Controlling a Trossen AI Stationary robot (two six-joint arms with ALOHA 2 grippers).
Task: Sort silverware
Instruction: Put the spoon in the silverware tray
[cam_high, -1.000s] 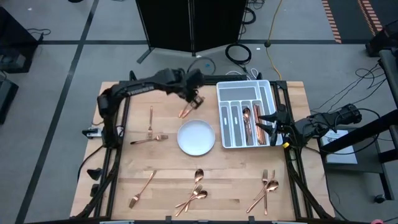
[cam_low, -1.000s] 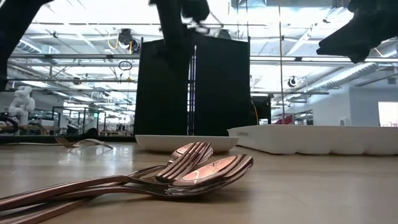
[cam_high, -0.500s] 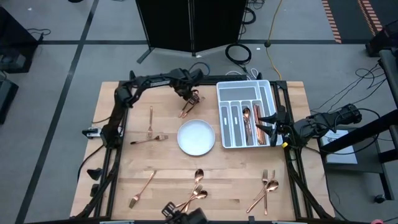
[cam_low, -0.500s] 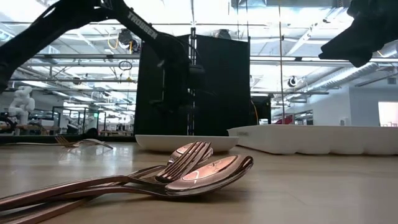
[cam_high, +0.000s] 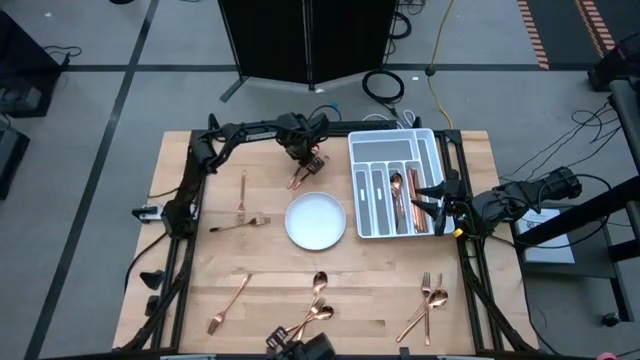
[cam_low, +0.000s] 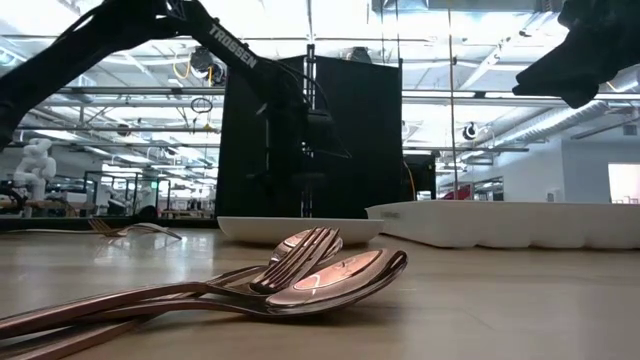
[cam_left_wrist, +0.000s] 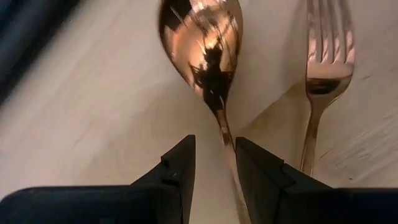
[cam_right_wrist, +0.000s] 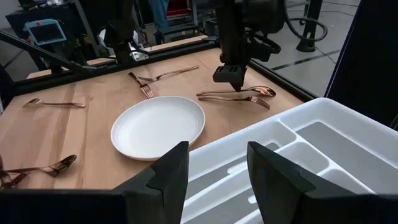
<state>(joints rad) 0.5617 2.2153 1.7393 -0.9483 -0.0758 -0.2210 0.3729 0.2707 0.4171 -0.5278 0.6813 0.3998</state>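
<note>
A copper spoon (cam_left_wrist: 202, 50) and fork (cam_left_wrist: 323, 62) lie side by side on the wooden table, at its far middle, left of the white tray (cam_high: 352, 190). My left gripper (cam_left_wrist: 214, 168) points straight down low over them and is open. The spoon's handle (cam_left_wrist: 225, 134) runs in by the inner edge of one finger (cam_left_wrist: 261, 174). The right wrist view shows this gripper (cam_right_wrist: 230, 79) just over the spoon (cam_right_wrist: 252, 91). My right gripper (cam_right_wrist: 214, 174) waits open at the tray's right side (cam_high: 432, 200), with nothing between its fingers. My left gripper comes at the spoon's handle (cam_left_wrist: 227, 140) from above, just behind the bowl, with its fingers either side of it. The spoon lies flat on the table. Whether a fingertip touches the handle, I cannot tell.
A round white plate (cam_high: 315, 221) sits mid-table, near the left gripper. The tray holds a spoon and other copper pieces (cam_high: 402, 200). More silverware lies at the left (cam_high: 242, 205) and along the near edge (cam_high: 230, 302) (cam_high: 315, 308) (cam_high: 428, 305).
My left gripper has come down from well above the table onto the spoon and fork beside the tray, most of the drop in the first half second, and has tipped until it points straight down. The spoon and fork have not moved.
</note>
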